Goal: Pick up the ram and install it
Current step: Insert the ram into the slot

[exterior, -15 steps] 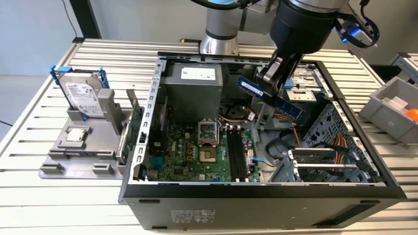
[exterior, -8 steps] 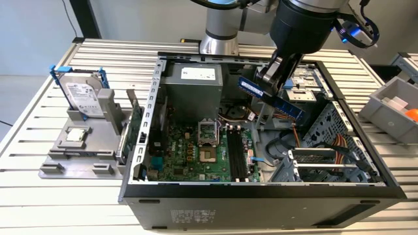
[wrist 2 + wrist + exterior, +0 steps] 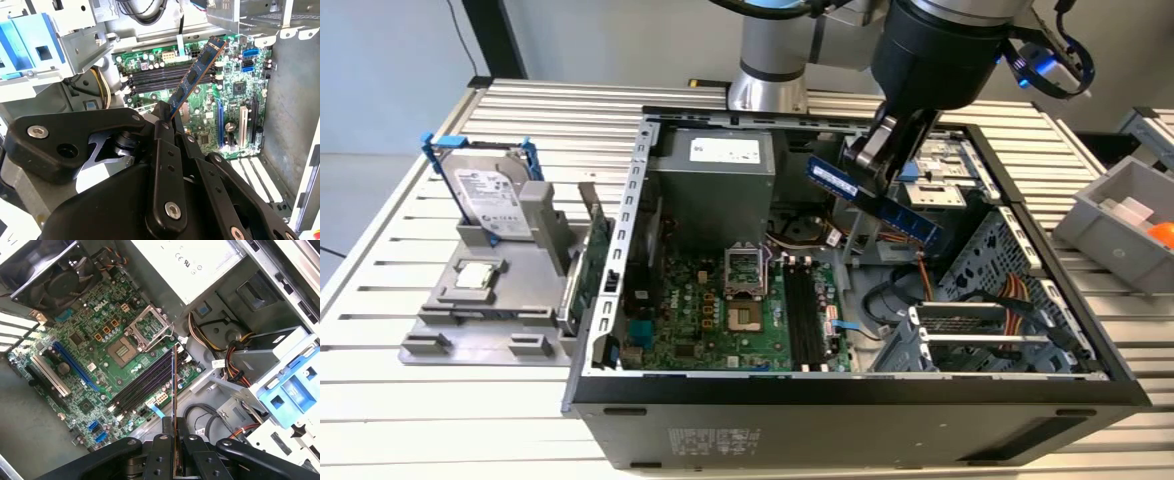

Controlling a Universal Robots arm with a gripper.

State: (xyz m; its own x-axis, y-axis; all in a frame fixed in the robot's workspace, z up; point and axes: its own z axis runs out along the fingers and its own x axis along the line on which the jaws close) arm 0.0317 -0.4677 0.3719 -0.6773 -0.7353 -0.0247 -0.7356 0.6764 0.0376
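while the pincer (image 3: 881,162) hangs over the open computer case (image 3: 854,400), its fingers are closed tight on the ram (image 3: 907,218), a dark-blue stick held in the air and slanting down toward the exterior view's right. in both wrist views the ram (image 3: 192,77) (image 3: 173,385) juts out from between the black fingers (image 3: 165,150) (image 3: 162,452), above the green motherboard (image 3: 235,90) (image 3: 85,375) and apart from its long black memory slots (image 3: 155,80) (image 3: 142,385); it is not yet seated. in the exterior view those slots (image 3: 803,320) lie on the case floor beside the processor socket (image 3: 744,270). on the slatted worktop (image 3: 454,430), at the exterior view's left, a silver hard drive (image 3: 494,195) stands in a blue bracket on a grey fixture (image 3: 487,310), well apart from the pincer.
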